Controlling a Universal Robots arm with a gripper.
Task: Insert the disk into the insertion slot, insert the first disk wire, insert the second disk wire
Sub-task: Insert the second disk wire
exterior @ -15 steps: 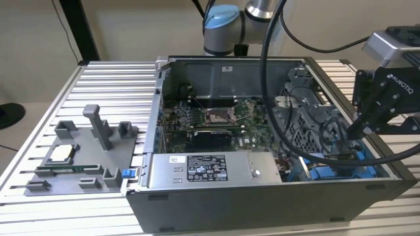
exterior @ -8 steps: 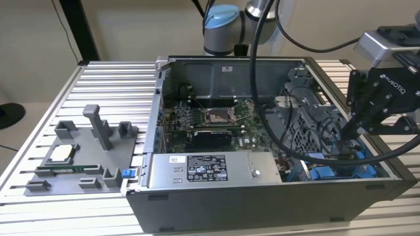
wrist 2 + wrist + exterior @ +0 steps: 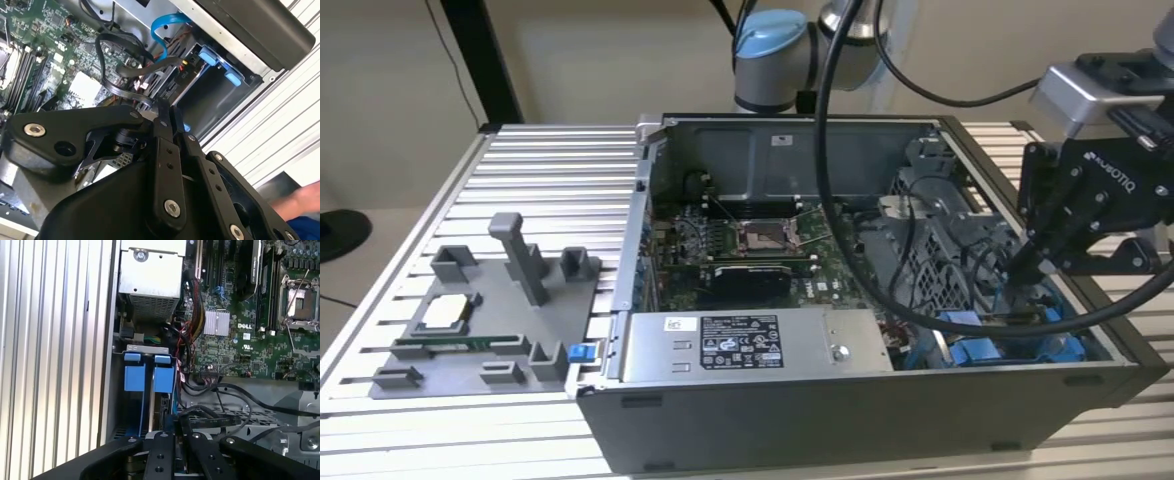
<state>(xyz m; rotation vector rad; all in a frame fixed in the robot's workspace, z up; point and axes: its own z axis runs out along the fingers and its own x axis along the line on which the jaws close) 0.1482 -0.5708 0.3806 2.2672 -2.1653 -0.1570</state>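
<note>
My black gripper [image 3: 1023,262] reaches down into the open computer case at the exterior view's right, over the insertion slot [image 3: 994,350] with its blue rails. In the first wrist view two blue carrier tabs stand side by side in the slot [image 3: 145,348]; the one nearer the motherboard belongs to the disk [image 3: 163,379], whose metal body is mostly hidden. The gripper [image 3: 176,434] is shut on the end of a black disk wire [image 3: 212,416] just above the bay. In the second wrist view the same flat black wire [image 3: 107,82] loops to the gripper [image 3: 168,110].
A light blue cable [image 3: 162,27] curves beside the bay. The motherboard [image 3: 747,240] and the silver power supply box [image 3: 740,345] fill the case. A grey fixture tray with posts [image 3: 494,310] stands on the slatted table at the exterior view's left. Thick arm cables [image 3: 834,180] hang over the case.
</note>
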